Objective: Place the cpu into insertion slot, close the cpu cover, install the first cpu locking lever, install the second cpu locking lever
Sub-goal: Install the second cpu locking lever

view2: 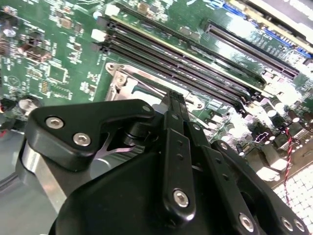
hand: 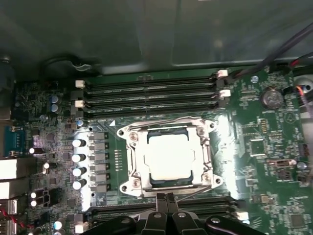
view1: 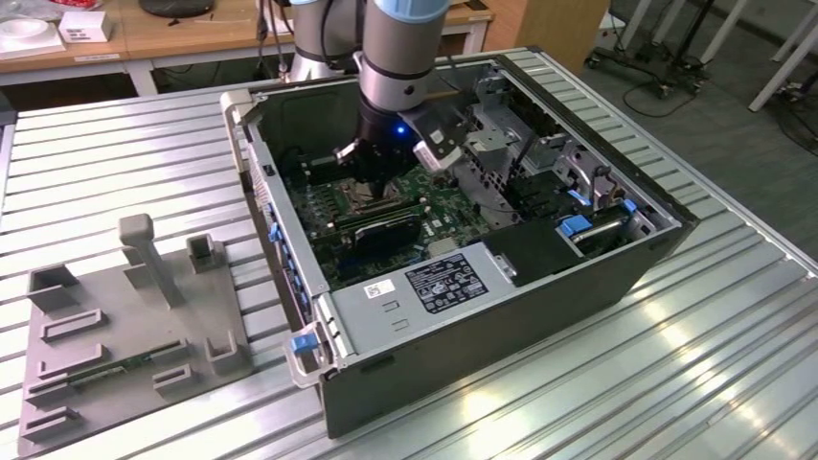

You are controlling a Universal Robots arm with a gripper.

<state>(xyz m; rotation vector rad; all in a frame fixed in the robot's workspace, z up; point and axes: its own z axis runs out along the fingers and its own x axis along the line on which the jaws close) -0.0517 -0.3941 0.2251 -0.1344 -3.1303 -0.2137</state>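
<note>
cpu (hand: 169, 156) seated flat in insertion slot (hand: 168, 183), pale square face showing through the cut-out of cpu cover (hand: 132, 159). cover lying down over the socket, silvery frame around the chip on all sides, screws at its corners. thin wire levers seen along the frame edges; latched or not, cannot tell.

gripper (hand: 167, 197) just beside the socket's edge in the first wrist view, black fingers (hand: 161, 203) pressed together, nothing between them. same pincer in the second wrist view (view2: 177, 98), tips closed and touching or nearly touching the metal frame of the socket; contact not certain.

long black memory slots (hand: 146, 93) on one side of the socket, more on the other side by the fingers. row of silver-topped capacitors (hand: 78, 164) beside the frame. green motherboard (hand: 259, 147) all around.

in the exterior view, arm reaching down into open computer case (view1: 511, 307) lying on slatted metal table (view1: 115, 163). grey fixture tray (view1: 128, 335) on the table at the exterior view's left, well apart from the case.
</note>
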